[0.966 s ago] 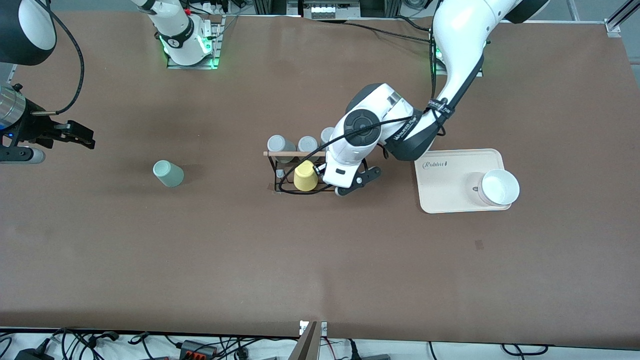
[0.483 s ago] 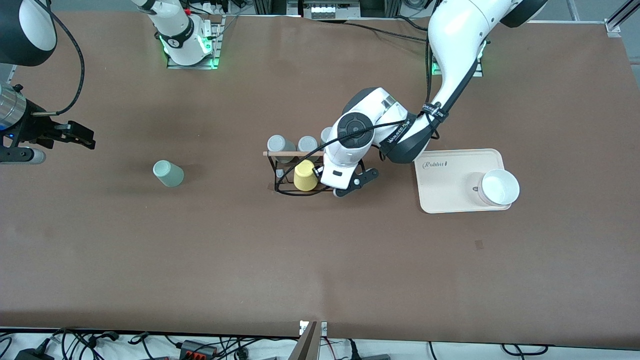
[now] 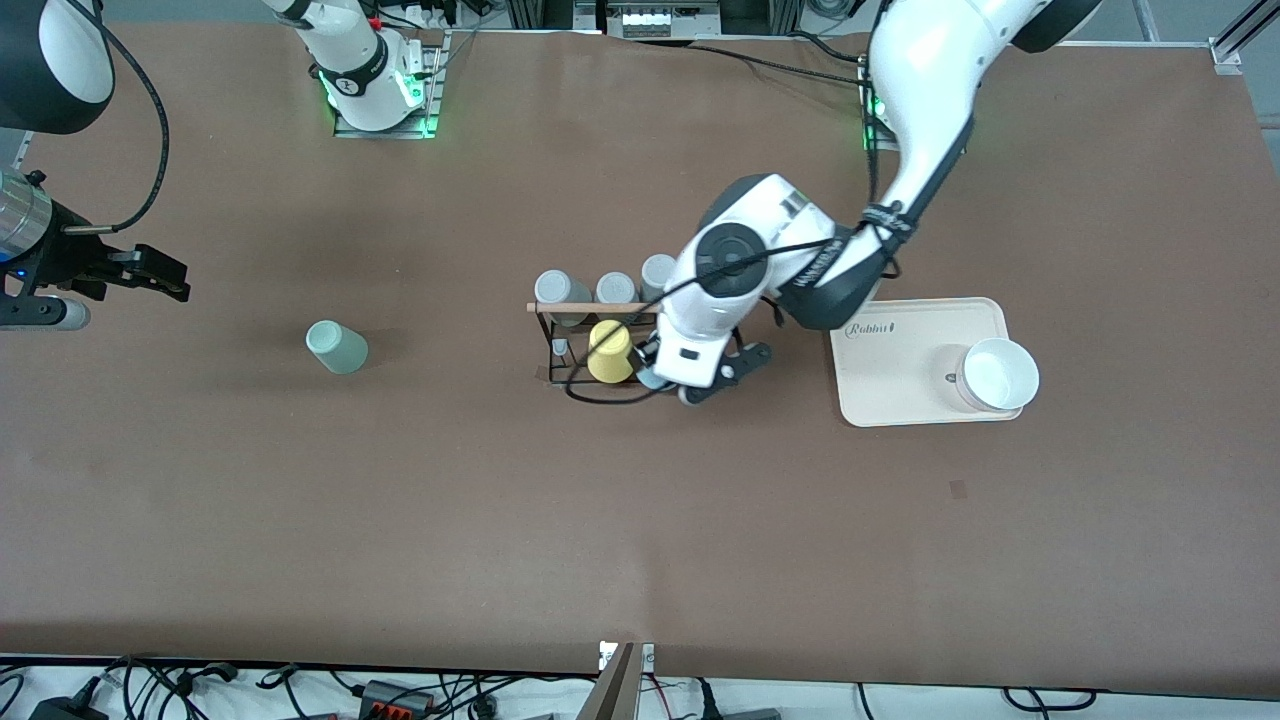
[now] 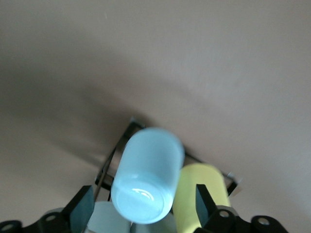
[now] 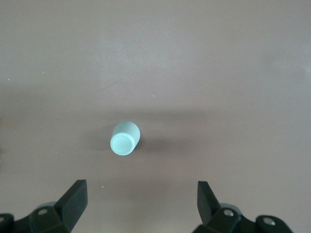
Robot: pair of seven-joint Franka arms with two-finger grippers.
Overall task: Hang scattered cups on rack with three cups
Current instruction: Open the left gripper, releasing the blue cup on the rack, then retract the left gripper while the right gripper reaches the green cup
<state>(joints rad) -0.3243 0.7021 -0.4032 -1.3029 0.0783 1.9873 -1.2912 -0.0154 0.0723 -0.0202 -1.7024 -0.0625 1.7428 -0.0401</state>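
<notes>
Light blue cup (image 4: 148, 174) on rack (image 3: 590, 345), left gripper (image 4: 141, 206) spread

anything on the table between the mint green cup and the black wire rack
Nothing: in the front view only bare brown table lies between the pale mint green tumbler and the black wire rack.

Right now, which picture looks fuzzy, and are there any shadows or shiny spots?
Left wrist view: the blue cup is soft and blurry, with a bright shine near its bottom edge, and a big dark shadow lies on the table. Right wrist view: the green cup looks sharp and throws a shadow beside it.
</notes>
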